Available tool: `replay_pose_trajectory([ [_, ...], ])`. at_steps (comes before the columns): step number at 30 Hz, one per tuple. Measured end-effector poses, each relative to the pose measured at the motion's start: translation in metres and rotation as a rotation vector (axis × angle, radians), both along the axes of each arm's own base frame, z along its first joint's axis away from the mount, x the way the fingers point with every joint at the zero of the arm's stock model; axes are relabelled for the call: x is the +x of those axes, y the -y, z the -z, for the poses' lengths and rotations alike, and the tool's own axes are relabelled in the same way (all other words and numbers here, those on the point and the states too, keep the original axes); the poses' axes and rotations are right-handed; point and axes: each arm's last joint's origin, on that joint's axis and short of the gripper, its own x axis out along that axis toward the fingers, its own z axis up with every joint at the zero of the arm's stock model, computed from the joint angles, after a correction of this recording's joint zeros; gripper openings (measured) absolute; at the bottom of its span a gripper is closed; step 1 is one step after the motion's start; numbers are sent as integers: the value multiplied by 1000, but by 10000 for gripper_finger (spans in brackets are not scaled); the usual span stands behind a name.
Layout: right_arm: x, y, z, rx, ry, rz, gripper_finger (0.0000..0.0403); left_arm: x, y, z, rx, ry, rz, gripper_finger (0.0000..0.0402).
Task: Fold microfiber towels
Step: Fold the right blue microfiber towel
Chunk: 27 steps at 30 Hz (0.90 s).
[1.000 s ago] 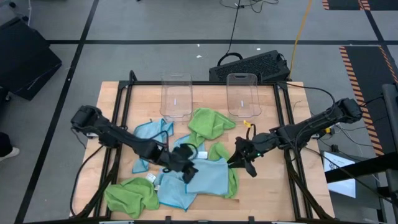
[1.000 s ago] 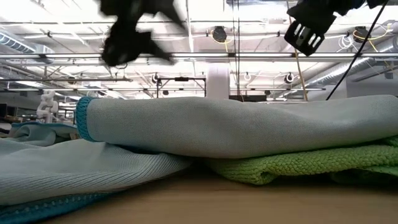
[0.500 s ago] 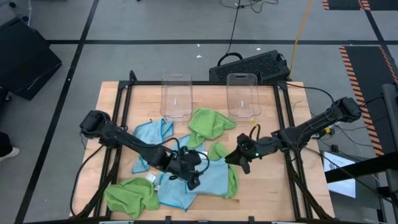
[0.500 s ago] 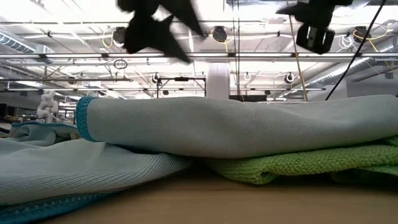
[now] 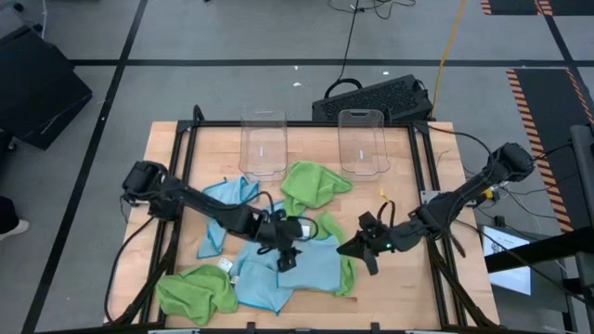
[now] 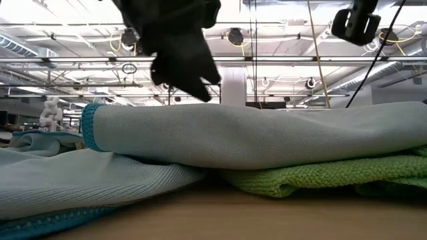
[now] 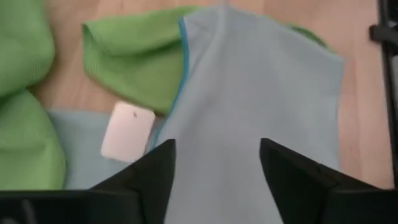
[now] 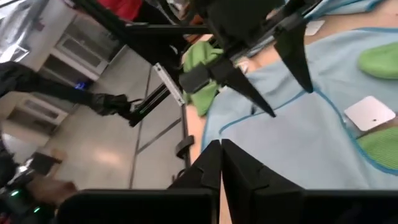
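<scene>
From my station, low view: left gripper [image 6: 190,70] is a dark blur, its upper body cut off at 12 o'clock. A light blue towel [image 6: 253,137] blocks the table behind it. The white tag [image 7: 127,132] is too small to read.

You see two thin, dark arms made of long black links joined by round, chunky joints. The left gripper [image 5: 286,249] and the right gripper [image 5: 356,249] are both black, each with two pointed, wedge-shaped fingers [image 7: 292,177]. A small green light glows near the right wrist. Black cables run along your right arm, and a yellow wire sticks up beside it.
</scene>
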Motion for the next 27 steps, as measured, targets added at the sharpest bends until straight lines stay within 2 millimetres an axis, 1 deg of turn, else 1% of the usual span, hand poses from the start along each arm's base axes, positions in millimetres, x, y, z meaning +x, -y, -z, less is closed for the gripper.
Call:
replay_pose_trajectory([
  [2, 6, -4, 7, -16, 11, 10, 1, 3, -7, -1, 2, 7, -4, 196],
  [6, 20, -12, 15, -29, 83, -4, 1, 3, -24, 3, 24, -44, -13, 136],
  [8, 26, -15, 21, -60, 109, -17, 1, 2, -30, 4, 19, -70, -3, 114],
  [10, 31, -18, 26, -107, 131, -30, 1, 3, -33, 4, 6, -78, 32, 103],
  [13, 39, -19, 38, -204, 149, -47, 1, 7, -34, 11, -14, -81, 83, 100],
  [17, 52, -14, 59, -289, 124, -37, 0, 14, -33, 32, -53, -121, 119, 116],
  [19, 59, -10, 70, -298, 104, -19, 0, 15, -33, 43, -43, -160, 106, 125],
  [22, 65, -7, 85, -312, 70, -19, 0, 15, -37, 54, -26, -207, 25, 130],
  [25, 68, -7, 100, -322, 37, -29, 0, 13, -46, 54, -53, -243, -53, 131],
  [27, 70, -7, 107, -327, 26, -30, 0, 10, -51, 44, -98, -251, -90, 131],
])
